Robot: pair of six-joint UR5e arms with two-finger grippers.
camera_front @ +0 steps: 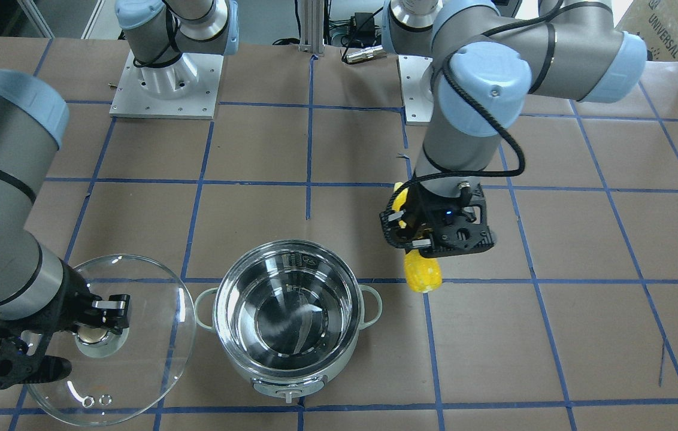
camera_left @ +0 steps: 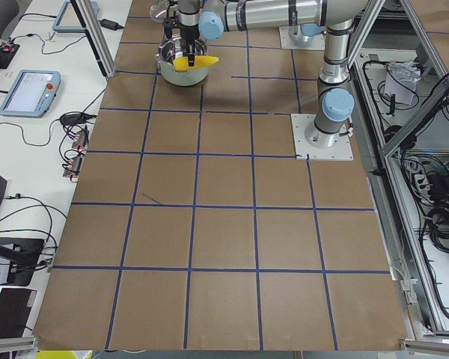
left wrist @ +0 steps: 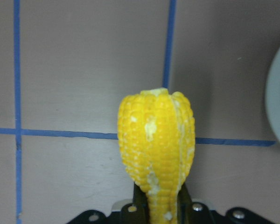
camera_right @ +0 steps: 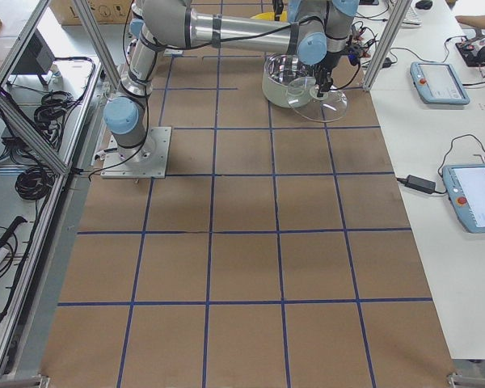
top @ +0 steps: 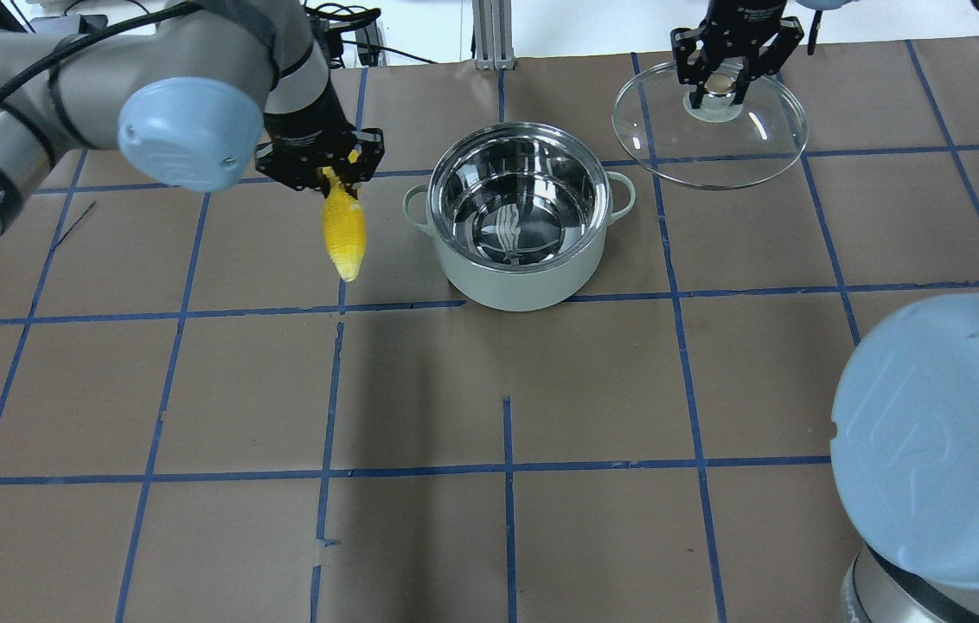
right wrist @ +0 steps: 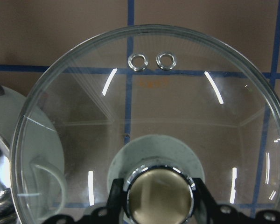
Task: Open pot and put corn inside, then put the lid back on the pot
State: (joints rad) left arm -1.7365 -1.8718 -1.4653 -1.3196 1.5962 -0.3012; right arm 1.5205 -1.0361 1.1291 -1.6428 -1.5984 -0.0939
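Nearest the robot, the left claw [top: 327, 173] is clamped across the corn [top: 343, 234]. The ear juts out of its grip, lifted off the table [top: 507, 389] just beside the pot [top: 517, 260], likely ready to be carried over the rim. The pot stands open and holds nothing but reflections. Farther out, the right claw [top: 721, 86] is closed around the knob of the lid [top: 749, 147], holding it off to the pot's other side, apparently to leave the mouth free.
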